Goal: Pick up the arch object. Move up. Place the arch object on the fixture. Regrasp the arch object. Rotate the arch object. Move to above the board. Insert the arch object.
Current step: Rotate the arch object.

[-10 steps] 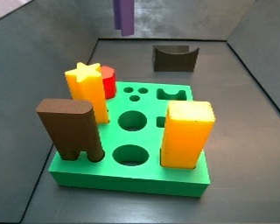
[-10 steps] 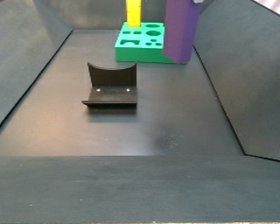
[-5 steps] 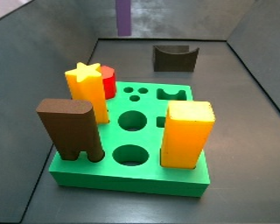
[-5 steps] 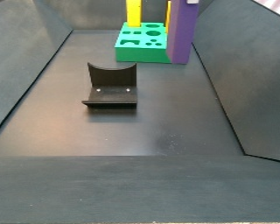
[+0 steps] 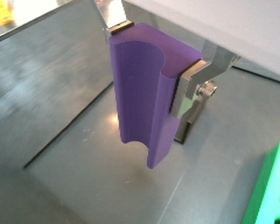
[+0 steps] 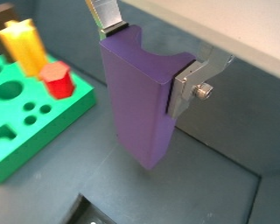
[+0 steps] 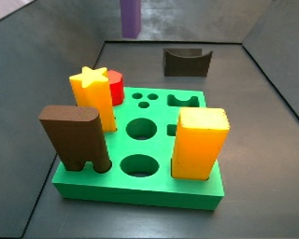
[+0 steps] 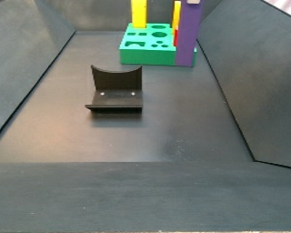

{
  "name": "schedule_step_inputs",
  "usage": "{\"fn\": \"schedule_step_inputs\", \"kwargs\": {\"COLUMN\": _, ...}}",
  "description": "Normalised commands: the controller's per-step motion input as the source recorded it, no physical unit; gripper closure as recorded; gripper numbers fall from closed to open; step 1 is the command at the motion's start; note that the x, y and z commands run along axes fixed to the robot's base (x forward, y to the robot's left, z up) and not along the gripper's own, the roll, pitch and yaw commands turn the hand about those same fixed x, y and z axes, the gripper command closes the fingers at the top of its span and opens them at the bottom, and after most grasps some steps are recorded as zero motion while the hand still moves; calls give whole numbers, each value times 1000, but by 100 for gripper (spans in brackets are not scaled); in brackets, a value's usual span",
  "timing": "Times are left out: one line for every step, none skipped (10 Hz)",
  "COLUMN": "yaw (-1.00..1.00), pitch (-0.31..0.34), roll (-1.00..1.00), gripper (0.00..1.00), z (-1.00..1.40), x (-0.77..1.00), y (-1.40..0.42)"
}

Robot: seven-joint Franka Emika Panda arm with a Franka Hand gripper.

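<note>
Arch object [image 5: 146,96] is off the floor, hanging upright in the gripper [image 5: 154,66], clear of everything below. In a side view only its lower end shows [image 7: 131,17] at the top edge, up behind the board and left of the fixture; the gripper itself is out of frame there.

Largest to smallest:
- board [image 7: 119,182]: green slab near the front, holds a dark brown block [image 7: 74,138], orange-yellow block [image 7: 200,143], yellow star peg [image 7: 91,93] and a red peg [image 7: 115,90] just behind it. Several holes open, incl. an arch-shaped one at the back [image 7: 182,100].
- arch object: long purple block, notch running along one side, visible in both wrist views [image 6: 136,96].
- fixture [image 8: 115,88]: dark scooped bracket, on the floor well apart from the board, nothing on it.
- gripper: closed on the block near its top end; one silver finger [image 5: 192,75] flat on a side face next to the notched one, the other [image 5: 111,16] on the opposite face.

Handling, my read: rigid, looks like smooth printed plastic, light. Won't deform, but smooth faces and a grip high on a long piece mean it could pivot or slip if bumped. Flat opposing faces are the right place to pinch; avoid the notch edge. For the regrasp, take it nearer mid-length so it swings less.

Stage looks like turning the block in place; fixture placement not yet done.
</note>
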Motion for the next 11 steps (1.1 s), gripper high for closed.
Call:
{"fn": "schedule_step_inputs", "kwargs": {"yaw": -1000, "pitch": 32, "roll": -62, "gripper": 100, "z": 25, "x": -26, "y": 17}}
{"fn": "schedule_step_inputs", "kwargs": {"yaw": -1000, "pitch": 34, "roll": -66, "gripper": 100, "z": 25, "x": -25, "y": 17}}
{"fn": "schedule_step_inputs", "kwargs": {"yaw": -1000, "pitch": 41, "roll": -79, "gripper": 100, "z": 26, "x": -25, "y": 17}}
{"fn": "schedule_step_inputs", "kwargs": {"yaw": -1000, "pitch": 44, "roll": -86, "gripper": 100, "z": 26, "x": -24, "y": 17}}
{"fn": "schedule_step_inputs", "kwargs": {"yaw": -1000, "pitch": 53, "roll": -104, "gripper": 100, "z": 27, "x": -23, "y": 17}}
{"fn": "schedule_step_inputs", "kwargs": {"yaw": -1000, "pitch": 59, "roll": -116, "gripper": 100, "z": 27, "x": -23, "y": 17}}
{"fn": "schedule_step_inputs", "kwargs": {"yaw": -1000, "pitch": 22, "roll": -44, "gripper": 100, "z": 0, "x": 0, "y": 0}}
{"fn": "schedule_step_inputs", "kwargs": {"yaw": -1000, "pitch": 24, "roll": -48, "gripper": 100, "z": 1, "x": 1, "y": 1}}
{"fn": "schedule_step_inputs", "kwargs": {"yaw": -1000, "pitch": 26, "roll": -52, "gripper": 100, "z": 1, "x": 1, "y": 3}}
{"fn": "schedule_step_inputs", "kwargs": {"yaw": -1000, "pitch": 28, "roll": -56, "gripper": 100, "z": 1, "x": 1, "y": 6}}
{"fn": "schedule_step_inputs", "kwargs": {"yaw": -1000, "pitch": 31, "roll": -62, "gripper": 100, "z": 1, "x": 1, "y": 7}}
